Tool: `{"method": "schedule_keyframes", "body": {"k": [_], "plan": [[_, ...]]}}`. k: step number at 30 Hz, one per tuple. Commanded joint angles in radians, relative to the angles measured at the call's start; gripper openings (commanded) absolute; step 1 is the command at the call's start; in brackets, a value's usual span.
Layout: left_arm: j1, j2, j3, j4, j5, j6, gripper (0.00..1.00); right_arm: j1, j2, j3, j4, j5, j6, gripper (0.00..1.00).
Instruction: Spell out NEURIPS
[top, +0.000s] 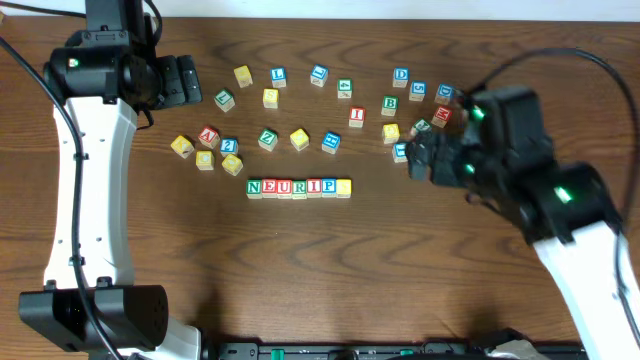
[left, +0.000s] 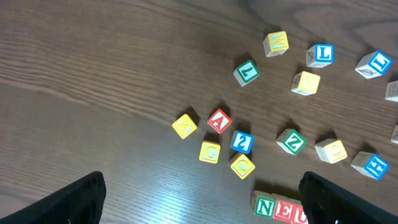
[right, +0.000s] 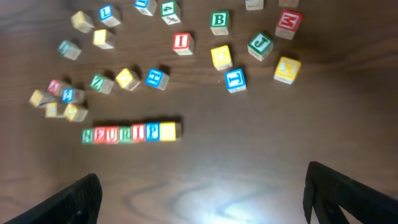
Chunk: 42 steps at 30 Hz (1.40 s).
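I take loose red I cube (top: 356, 116) as landmark, on dark wood table (top: 300, 280). Green B cube (top: 390, 103) just right of it. Blue D cube (top: 401, 75) up-right. Blue L cube (top: 278, 74) up-left, farther. Green Z cube (top: 267, 139) left, slightly lower. Red A cube (top: 208, 135) far left, yellow cubes (top: 181, 146) near it. Blue cube (top: 331, 142) down-left, letter unreadable to me.

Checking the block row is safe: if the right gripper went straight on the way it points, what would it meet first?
Most likely bare table: the right gripper, jaws open, has only wood ahead. The row of blocks lies farther on and off to one side, though depth is unclear.
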Motion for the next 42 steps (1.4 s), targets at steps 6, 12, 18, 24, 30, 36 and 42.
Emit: {"method": "schedule_keyframes", "body": {"k": [6,12,18,24,30,36,42], "plan": [[0.004,-0.003,0.016,-0.003,-0.005,0.006,0.98,-0.006,-0.230,0.015,-0.024,0.082,-0.014,0.99],[0.004,-0.003,0.016,-0.003,-0.005,0.006,0.98,-0.006,-0.378,0.014,-0.025,0.137,-0.015,0.99],[0.004,-0.003,0.016,-0.003,-0.005,0.006,0.98,-0.006,-0.414,0.013,-0.052,0.200,-0.018,0.99],[0.004,-0.003,0.016,-0.003,-0.005,0.006,0.98,-0.046,-0.452,-0.161,0.144,0.187,-0.148,0.99],[0.004,-0.003,0.016,-0.003,-0.005,0.006,0.98,-0.147,-0.581,-0.549,0.601,0.027,-0.284,0.99],[0.004,-0.003,0.016,-0.003,-0.005,0.006,0.98,-0.200,-0.765,-0.920,0.969,0.016,-0.283,0.99],[0.004,-0.003,0.016,-0.003,-0.005,0.006,0.98,-0.243,-0.961,-1.160,1.100,0.001,-0.285,0.99]]}}
